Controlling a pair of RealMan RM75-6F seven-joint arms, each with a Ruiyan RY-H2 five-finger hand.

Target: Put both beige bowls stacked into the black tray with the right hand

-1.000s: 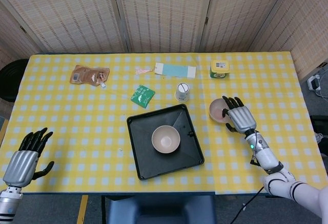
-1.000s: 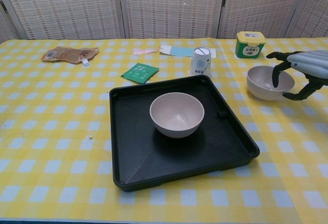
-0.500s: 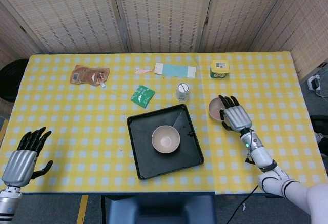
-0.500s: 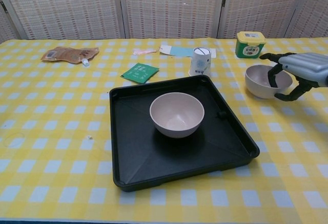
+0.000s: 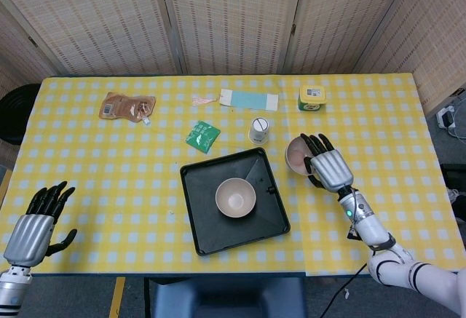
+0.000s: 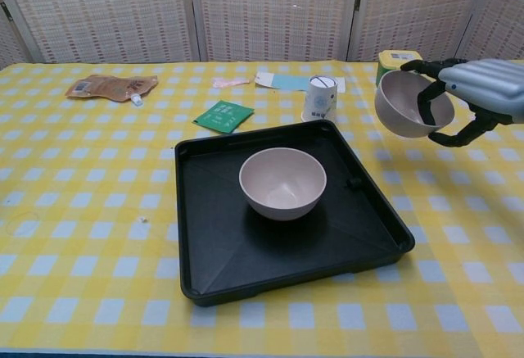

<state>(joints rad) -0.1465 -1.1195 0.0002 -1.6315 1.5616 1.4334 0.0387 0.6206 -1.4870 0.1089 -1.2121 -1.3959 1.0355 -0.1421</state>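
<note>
One beige bowl (image 5: 235,196) (image 6: 282,182) sits upright in the middle of the black tray (image 5: 207,223) (image 6: 221,251). My right hand (image 5: 329,167) (image 6: 479,88) grips the second beige bowl (image 5: 296,153) (image 6: 408,106) by its rim, fingers inside and thumb outside. That bowl hangs tilted above the table, just right of the tray's far right corner. My left hand (image 5: 33,223) rests open at the table's near left corner, holding nothing; the chest view does not show it.
A white cup (image 5: 259,129) (image 6: 319,98) stands just behind the tray, a green packet (image 5: 202,136) (image 6: 224,115) left of it. A green tin (image 5: 311,97) (image 6: 393,60) is behind the lifted bowl. A brown pouch (image 5: 127,106) and a blue card (image 5: 249,100) lie at the back.
My right hand closed on the second bowl, lifted it off the table and carried it left toward the tray, tilting it. The left hand stayed put.
</note>
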